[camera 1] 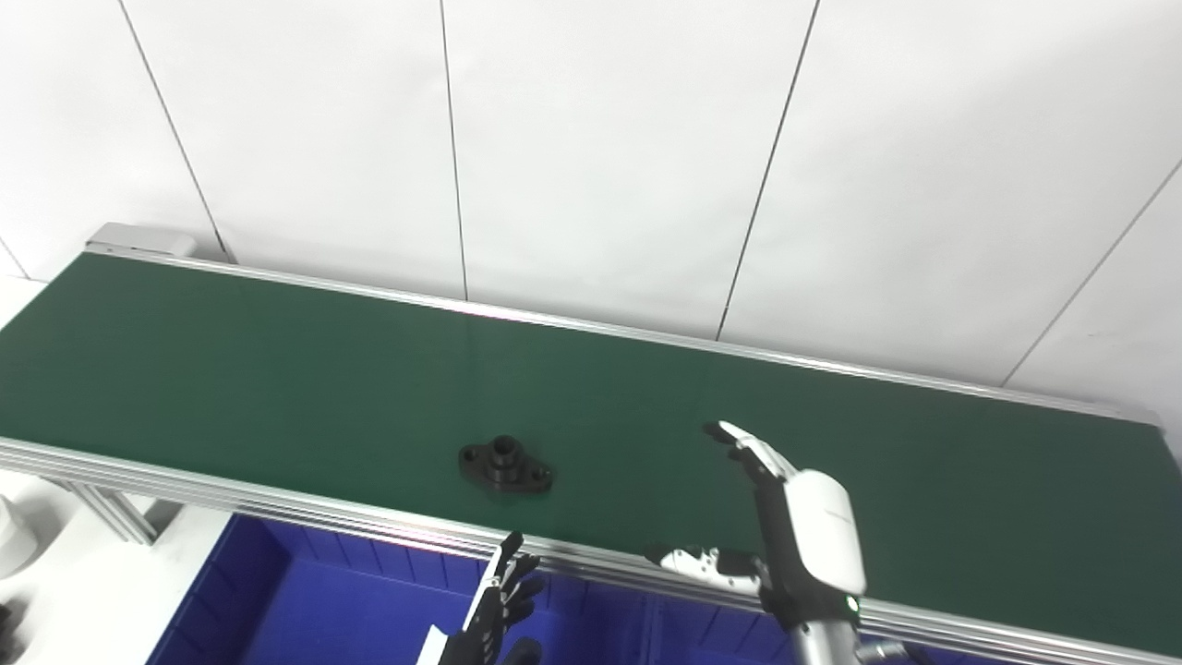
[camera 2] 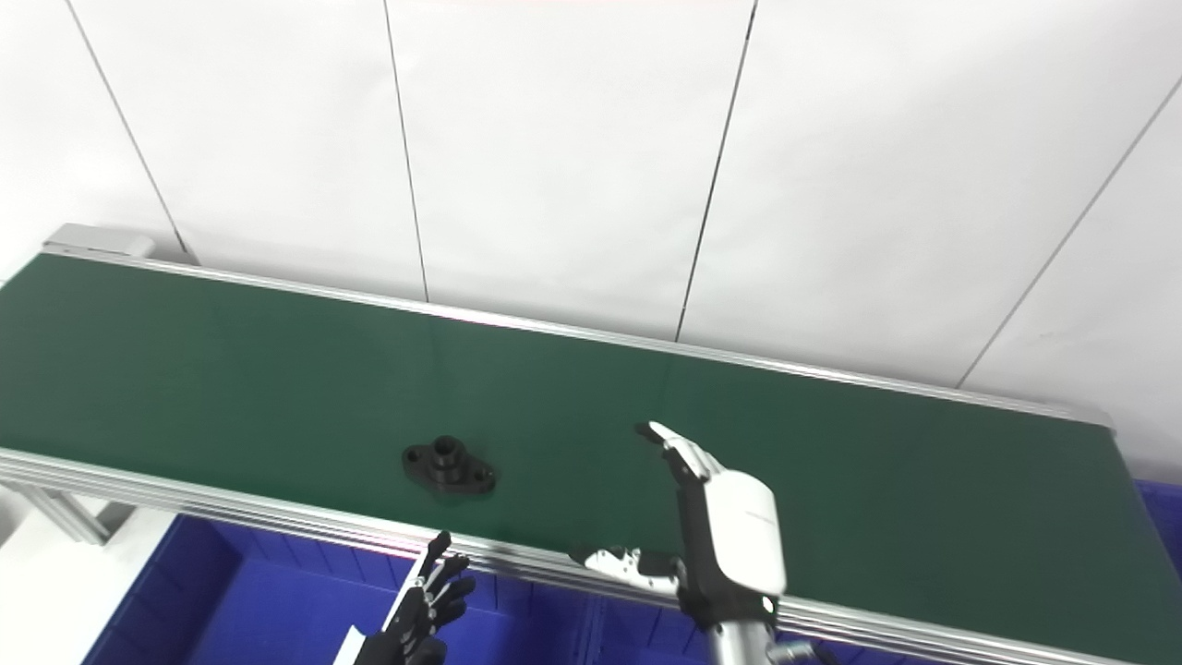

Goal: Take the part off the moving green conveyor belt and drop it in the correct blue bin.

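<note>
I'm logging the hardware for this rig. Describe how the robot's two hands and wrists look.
The right hand has a glossy white shell over its back, black finger frames with white segments, a small green light near the grey metal wrist. The left hand shows mostly black fingers with a white edge strip and a white patch at its base.

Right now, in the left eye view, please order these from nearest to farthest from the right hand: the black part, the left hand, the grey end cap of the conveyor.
From the right hand:
1. The left hand, below the belt's near rail, over the blue bin.
2. The black part, on the belt to the left. These two are nearly equal.
3. The grey end cap, at the far left corner, clearly farthest.
</note>
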You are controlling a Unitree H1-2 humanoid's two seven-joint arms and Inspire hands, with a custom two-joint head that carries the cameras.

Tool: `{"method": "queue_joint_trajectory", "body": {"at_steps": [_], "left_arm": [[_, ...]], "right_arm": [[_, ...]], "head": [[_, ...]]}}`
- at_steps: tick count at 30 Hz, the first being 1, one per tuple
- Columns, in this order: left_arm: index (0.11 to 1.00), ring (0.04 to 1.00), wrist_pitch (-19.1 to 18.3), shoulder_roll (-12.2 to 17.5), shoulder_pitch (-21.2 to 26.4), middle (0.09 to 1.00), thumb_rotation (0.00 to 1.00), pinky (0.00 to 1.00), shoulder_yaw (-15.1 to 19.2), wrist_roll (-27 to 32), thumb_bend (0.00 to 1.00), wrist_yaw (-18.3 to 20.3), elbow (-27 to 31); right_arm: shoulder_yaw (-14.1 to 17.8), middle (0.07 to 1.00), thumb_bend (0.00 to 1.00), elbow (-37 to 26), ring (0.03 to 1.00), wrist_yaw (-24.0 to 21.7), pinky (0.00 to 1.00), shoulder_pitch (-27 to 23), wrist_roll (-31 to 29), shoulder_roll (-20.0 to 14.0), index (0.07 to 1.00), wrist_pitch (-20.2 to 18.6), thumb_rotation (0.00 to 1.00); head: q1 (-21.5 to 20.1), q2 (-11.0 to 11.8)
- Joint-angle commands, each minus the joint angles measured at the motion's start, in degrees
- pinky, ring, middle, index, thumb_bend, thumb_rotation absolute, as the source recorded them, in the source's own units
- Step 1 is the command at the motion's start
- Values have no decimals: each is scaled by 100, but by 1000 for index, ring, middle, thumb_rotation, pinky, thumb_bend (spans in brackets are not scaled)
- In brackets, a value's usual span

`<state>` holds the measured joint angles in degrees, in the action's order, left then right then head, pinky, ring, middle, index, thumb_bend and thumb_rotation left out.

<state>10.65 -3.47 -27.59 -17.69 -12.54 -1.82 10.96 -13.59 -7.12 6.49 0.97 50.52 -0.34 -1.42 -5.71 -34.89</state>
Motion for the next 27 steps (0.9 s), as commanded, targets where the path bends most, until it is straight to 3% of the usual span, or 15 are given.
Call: {"method": "queue_joint_trajectory", "body": {"at_steps": [1,14,27], "left_arm": [[1000,896,193,-253,16,948,968,877,-187,-40,682,-52,94],[1000,887,171,-307,-20,936,963,866,-244,-75,677,-59,137],[1000,872,222,-366,-104,920,961,833,-318,-166,654,-112,198]], "right_arm": [[-76,776,918,12,743,22,691,-277,76,52,792,-115,324],[-387,762,918,817,714,-378,698,-1099,50,279,795,-879,386],[-997,737,933,1743,683,-261,704,-1539,181,291,782,-984,389]], "head": [[8,0],[67,-45],[123,-102]]}}
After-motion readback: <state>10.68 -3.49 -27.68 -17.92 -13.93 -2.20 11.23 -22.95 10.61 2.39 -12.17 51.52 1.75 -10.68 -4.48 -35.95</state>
